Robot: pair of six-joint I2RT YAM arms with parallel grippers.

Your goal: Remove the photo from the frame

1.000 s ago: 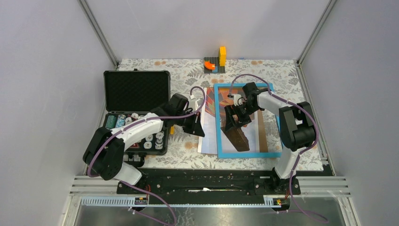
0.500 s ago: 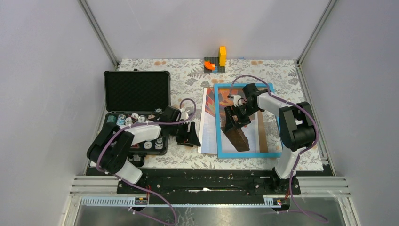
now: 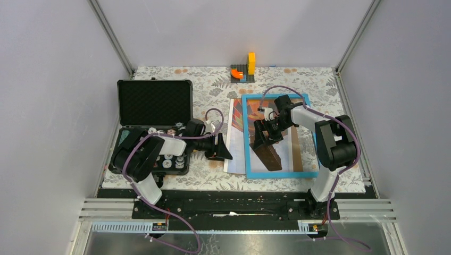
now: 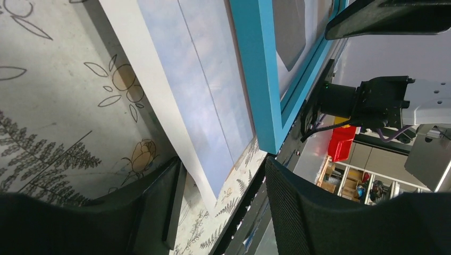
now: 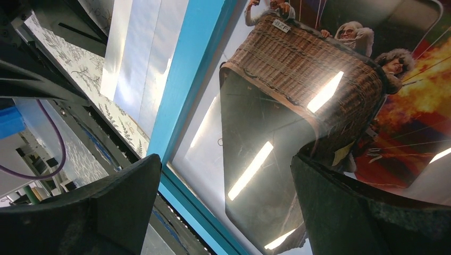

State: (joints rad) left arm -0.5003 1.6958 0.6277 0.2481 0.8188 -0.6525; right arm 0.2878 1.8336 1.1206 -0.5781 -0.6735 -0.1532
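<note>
- Left gripper [image 4: 223, 164]: jaws parted, grasping nothing, low over the tablecloth [image 4: 48, 101].
- Photo [image 4: 199, 101]: flat on the cloth just ahead of the left fingertips, its near corner in line with the gap between them. A strip protrudes from the frame's left side; the rest lies under the glass.
- Frame [image 4: 260, 79]: blue border upward, beyond the exposed strip as seen from the left gripper and directly beneath the right one.
- Right gripper [image 5: 226, 164]: jaws spread wide, empty, poised above the glass over the printed wicker basket. Contact with the glass cannot be judged.
- Case [image 3: 154, 101]: open, to the left of the left gripper.
</note>
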